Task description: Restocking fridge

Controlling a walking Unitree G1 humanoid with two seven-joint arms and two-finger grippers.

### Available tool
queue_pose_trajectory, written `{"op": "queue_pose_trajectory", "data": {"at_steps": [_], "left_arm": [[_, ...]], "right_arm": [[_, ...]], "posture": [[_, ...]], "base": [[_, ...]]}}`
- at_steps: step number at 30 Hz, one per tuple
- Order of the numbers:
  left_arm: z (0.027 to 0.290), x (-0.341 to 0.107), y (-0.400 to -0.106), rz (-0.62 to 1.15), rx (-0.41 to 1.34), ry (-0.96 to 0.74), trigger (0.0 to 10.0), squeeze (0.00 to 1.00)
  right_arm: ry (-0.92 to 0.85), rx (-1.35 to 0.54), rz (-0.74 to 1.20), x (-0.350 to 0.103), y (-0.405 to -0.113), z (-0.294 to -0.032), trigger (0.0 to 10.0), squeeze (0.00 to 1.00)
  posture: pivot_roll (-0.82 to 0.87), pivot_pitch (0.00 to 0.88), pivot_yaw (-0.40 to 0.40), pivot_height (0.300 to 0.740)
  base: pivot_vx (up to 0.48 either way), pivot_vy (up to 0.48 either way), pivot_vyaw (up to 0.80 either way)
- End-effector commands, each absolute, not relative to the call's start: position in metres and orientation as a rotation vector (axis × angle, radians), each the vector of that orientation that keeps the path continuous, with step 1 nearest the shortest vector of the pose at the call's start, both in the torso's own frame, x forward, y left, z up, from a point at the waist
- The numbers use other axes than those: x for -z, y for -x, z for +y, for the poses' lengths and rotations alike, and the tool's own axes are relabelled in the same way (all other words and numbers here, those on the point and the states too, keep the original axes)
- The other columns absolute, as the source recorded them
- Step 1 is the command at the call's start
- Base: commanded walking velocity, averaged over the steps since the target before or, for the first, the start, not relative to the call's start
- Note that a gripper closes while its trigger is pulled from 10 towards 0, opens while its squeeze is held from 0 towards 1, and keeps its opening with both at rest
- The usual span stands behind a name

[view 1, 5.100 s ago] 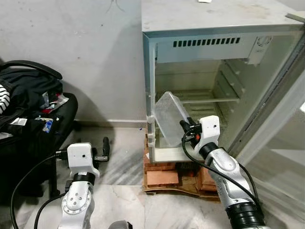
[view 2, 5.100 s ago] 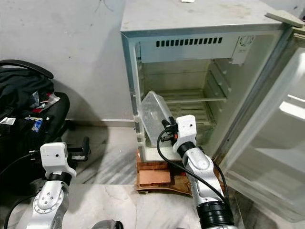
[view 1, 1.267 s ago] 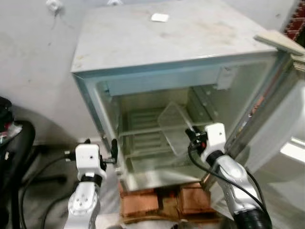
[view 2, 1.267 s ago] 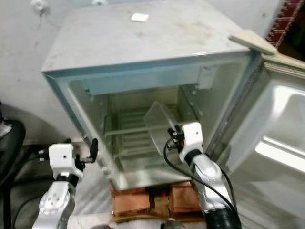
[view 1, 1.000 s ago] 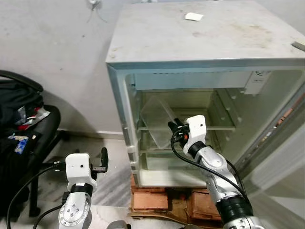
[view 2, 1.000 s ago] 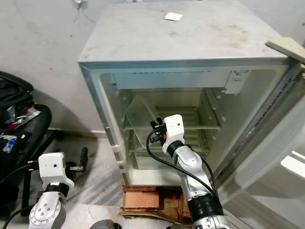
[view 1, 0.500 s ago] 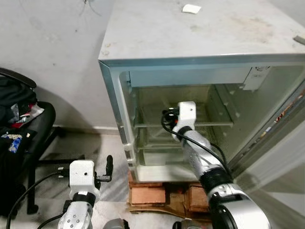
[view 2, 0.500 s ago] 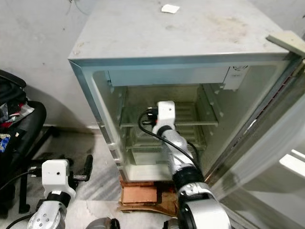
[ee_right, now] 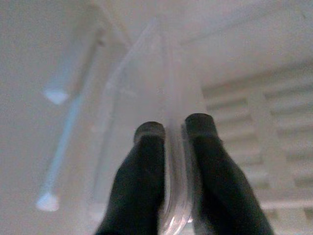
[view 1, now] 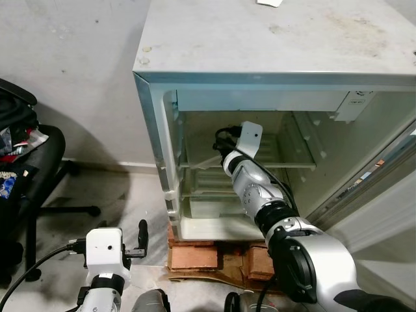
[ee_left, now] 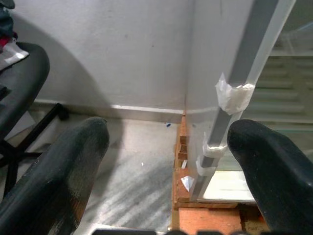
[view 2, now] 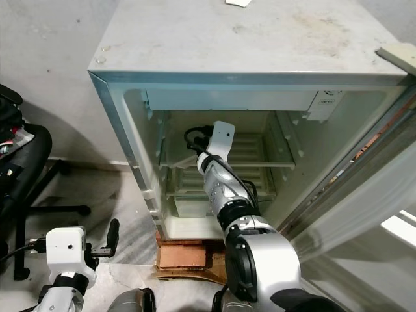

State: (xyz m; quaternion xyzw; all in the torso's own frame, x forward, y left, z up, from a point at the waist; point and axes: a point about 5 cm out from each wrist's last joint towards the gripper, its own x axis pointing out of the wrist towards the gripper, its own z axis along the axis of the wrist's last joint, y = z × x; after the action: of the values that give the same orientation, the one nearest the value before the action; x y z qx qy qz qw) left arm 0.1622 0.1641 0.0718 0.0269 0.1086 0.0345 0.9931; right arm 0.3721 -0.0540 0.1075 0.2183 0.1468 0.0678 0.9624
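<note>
A small grey fridge (view 1: 273, 45) stands open in front of me on bricks. My right arm reaches into its upper compartment, and my right gripper (ee_right: 173, 128) is shut on the rim of a clear plastic container (ee_right: 146, 73). In the eye views the gripper (view 1: 220, 138) is deep inside near the left wall, just above the wire shelf (view 1: 289, 161); the container is hard to make out there. My left gripper (ee_left: 168, 147) hangs low and open near the floor, beside the fridge's left front corner, holding nothing.
The fridge door (view 1: 383, 188) stands open on the right. Red bricks (view 1: 195, 257) and a board prop up the fridge. A black office chair (view 1: 32, 169) with clothes on it stands at the left. A white scrap (view 1: 268, 2) lies on the fridge top.
My right arm has pushed deeper into the fridge, carrying the clear container toward the back left. The camera has shifted a little; the left arm sits lower in view.
</note>
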Motion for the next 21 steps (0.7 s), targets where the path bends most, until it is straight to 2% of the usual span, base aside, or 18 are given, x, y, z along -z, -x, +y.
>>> {"op": "queue_pose_trajectory", "data": {"at_steps": [1,15,21], "left_arm": [[0.164,-0.072,-0.161,0.228,-0.078,-0.062,10.0,0.0],[0.161,-0.072,-0.173,0.217,-0.076,-0.059,10.0,0.0],[0.16,-0.072,-0.175,0.215,-0.075,-0.061,10.0,0.0]], "right_arm": [[-0.507,-0.118,0.364,-0.101,-0.366,-0.037,10.0,1.0],[-0.566,-0.058,0.319,-0.102,-0.369,-0.051,10.0,1.0],[-0.674,0.009,0.307,-0.104,-0.373,-0.064,10.0,1.0]], "posture": [[0.18,0.212,-0.048,0.74],[0.14,0.188,-0.044,0.74],[0.14,0.187,-0.04,0.74]], "base": [[0.0,0.0,0.0],[0.0,0.0,0.0],[0.0,0.0,0.0]]}}
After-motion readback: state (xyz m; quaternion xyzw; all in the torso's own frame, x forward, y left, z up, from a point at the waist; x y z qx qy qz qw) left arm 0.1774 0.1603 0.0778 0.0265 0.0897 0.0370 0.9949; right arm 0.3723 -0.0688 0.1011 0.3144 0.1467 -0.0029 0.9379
